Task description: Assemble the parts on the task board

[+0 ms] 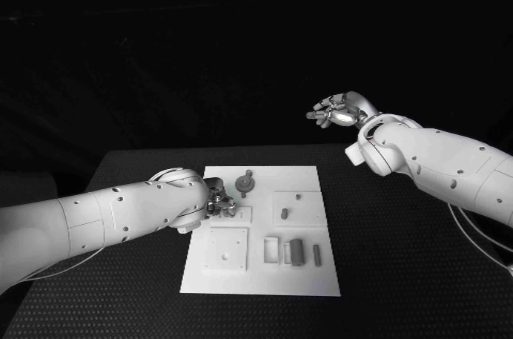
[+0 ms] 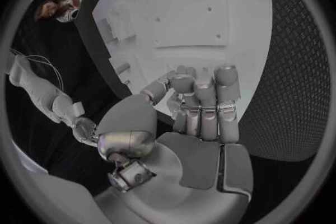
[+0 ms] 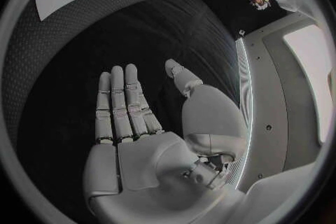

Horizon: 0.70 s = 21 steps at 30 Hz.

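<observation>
The white task board (image 1: 262, 280) lies in the middle of the table. On it are grey parts: a round piece with a peg (image 1: 247, 183), a short peg (image 1: 285, 213), and upright pieces (image 1: 317, 253) beside a small frame (image 1: 270, 250). My left hand (image 1: 219, 203) hovers low over the board's left edge. In the left wrist view its fingers (image 2: 203, 103) are curled in, and I see no part between them. My right hand (image 1: 340, 110) is raised high beyond the board's far right corner. Its fingers (image 3: 122, 106) are stretched out and hold nothing.
Two raised square plates (image 1: 227, 248) (image 1: 295, 205) sit on the board. The black table (image 1: 406, 265) stretches wide to the right of the board. In the left wrist view the board (image 2: 210, 5) lies just past the curled fingers.
</observation>
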### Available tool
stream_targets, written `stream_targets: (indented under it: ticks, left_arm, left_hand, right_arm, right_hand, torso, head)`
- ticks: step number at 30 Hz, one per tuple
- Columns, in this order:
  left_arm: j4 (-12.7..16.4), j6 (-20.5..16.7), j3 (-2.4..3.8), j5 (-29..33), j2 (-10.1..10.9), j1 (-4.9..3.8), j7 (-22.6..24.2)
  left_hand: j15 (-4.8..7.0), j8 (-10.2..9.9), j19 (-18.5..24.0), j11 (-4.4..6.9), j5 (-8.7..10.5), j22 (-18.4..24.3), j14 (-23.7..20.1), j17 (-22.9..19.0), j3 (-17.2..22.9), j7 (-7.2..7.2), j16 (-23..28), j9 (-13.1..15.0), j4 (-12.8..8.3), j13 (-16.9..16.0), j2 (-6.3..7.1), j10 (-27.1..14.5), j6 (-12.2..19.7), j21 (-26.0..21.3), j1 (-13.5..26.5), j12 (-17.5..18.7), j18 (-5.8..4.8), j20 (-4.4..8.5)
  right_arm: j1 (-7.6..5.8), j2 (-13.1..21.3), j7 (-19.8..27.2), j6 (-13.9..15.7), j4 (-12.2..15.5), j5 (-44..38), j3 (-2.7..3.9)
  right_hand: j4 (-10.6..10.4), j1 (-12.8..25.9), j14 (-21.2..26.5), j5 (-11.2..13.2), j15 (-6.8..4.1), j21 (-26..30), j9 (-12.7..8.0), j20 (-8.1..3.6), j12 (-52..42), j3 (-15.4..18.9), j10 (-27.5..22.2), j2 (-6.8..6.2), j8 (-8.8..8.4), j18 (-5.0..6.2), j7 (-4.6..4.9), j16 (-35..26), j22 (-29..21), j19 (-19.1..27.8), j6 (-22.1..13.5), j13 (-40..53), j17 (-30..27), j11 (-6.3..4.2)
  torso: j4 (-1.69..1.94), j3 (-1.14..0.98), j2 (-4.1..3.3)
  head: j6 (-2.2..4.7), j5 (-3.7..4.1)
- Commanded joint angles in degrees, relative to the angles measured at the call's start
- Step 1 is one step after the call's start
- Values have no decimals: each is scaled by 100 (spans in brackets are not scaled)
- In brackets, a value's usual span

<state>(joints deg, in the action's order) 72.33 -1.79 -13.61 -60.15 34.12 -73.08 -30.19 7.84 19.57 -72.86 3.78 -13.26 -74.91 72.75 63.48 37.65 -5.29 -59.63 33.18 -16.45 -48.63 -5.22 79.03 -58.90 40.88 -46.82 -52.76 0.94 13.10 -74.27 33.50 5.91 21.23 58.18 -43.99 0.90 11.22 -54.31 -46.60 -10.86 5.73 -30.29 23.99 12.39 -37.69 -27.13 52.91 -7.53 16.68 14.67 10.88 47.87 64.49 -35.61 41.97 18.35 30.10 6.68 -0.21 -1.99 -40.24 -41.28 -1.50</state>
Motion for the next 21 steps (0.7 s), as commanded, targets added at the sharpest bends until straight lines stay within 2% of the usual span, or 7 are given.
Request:
stream_targets:
  ticks: [1, 5, 11, 12, 14, 18, 21]
  left_arm:
    - [13, 234, -12, -140, -39, 20, -19]
    - [12, 255, -11, -149, -67, 20, -13]
    - [16, 292, -11, -149, -101, 19, -10]
    - [17, 298, -11, -150, -107, 19, -11]
    - [19, 308, -11, -180, -124, 19, -14]
    - [13, 338, -11, -276, -134, 19, -6]
    - [8, 360, -11, -284, -142, 19, -7]
  left_hand:
    - [23, 15, 11, 58, -57, -123, -40, -23, 11, 319, -40, 20, 12, 25, -27, 13, -516, 32, 66, -28, 278, 26]
    - [15, 69, 20, 121, -220, -120, -58, -95, 1, 383, -82, 67, 7, 53, -42, -12, -661, 41, 172, -53, 279, 20]
    - [15, 69, 20, 121, -220, -120, -58, -95, 1, 383, -82, 67, 7, 53, -42, -12, -661, 41, 172, -53, 279, 20]
    - [11, 100, 24, 131, -445, -121, -56, -105, 17, 403, -97, 87, 0, 57, -33, -9, -723, 44, 191, -60, 275, 15]
    - [6, 101, 14, 150, -577, -123, -55, -135, 16, 413, -124, 101, -9, 73, -43, -6, -743, 60, 237, -73, 277, 13]
    - [-3, 120, 6, 175, -756, -124, -51, -194, 22, 440, -182, 139, -12, 107, -73, 10, -811, 87, 322, -102, 280, 6]
    - [-10, 129, 8, 189, -796, -124, -51, -221, 37, 454, -206, 157, -16, 125, -100, 17, -843, 97, 372, -111, 282, 1]
  right_arm:
    - [2, -4, 61, -94, 2, 8, 3]
    - [2, -2, 58, -100, 0, 8, 3]
    - [4, -6, 56, -111, 0, 8, 3]
    - [4, -5, 56, -111, 0, 8, 3]
    - [4, -3, 54, -114, -1, 8, 3]
    - [4, -5, 60, -136, -1, 8, 3]
    - [4, -3, 58, -136, -3, 8, 3]
  right_hand:
    - [-10, 7, -2, 0, 25, 24, -10, 7, 19, 34, -610, 51, 21, -80, 197, -20, 4, 27, 51, -7, 7, 195]
    - [-10, 7, -2, 0, 26, 26, -10, 8, 20, 35, -609, 52, 23, -80, 196, -23, 5, 27, 54, -10, 9, 195]
    - [-8, 2, -2, -1, 27, 30, -12, 10, 21, 37, -606, 54, 26, -79, 194, -31, 7, 30, 57, -19, 14, 195]
    - [-8, 2, -2, -1, 27, 31, -12, 10, 21, 37, -606, 55, 27, -79, 194, -31, 7, 30, 57, -20, 14, 195]
    - [-7, 1, -2, -1, 28, 32, -13, 10, 22, 37, -605, 55, 27, -78, 194, -33, 7, 31, 58, -22, 15, 195]
    - [-5, -3, 0, -1, 29, 35, -13, 11, 23, 38, -604, 58, 31, -78, 192, -38, 8, 34, 63, -26, 18, 195]
    - [1, -20, 1, -2, 31, 43, -11, 14, 24, 33, -601, 85, 50, -78, 181, -48, 12, 39, 91, -38, 25, 195]
  torso:
    - [-3, -2, -1]
    - [-1, 1, -1]
    - [-4, 2, 0]
    - [-3, 1, 0]
    - [-1, 3, 0]
    - [-2, 3, 1]
    - [-1, 3, 0]
  head:
    - [-2, 2]
    - [-2, 1]
    - [-3, 2]
    - [-3, 3]
    - [-6, 7]
    - [-9, -13]
    - [-8, -3]
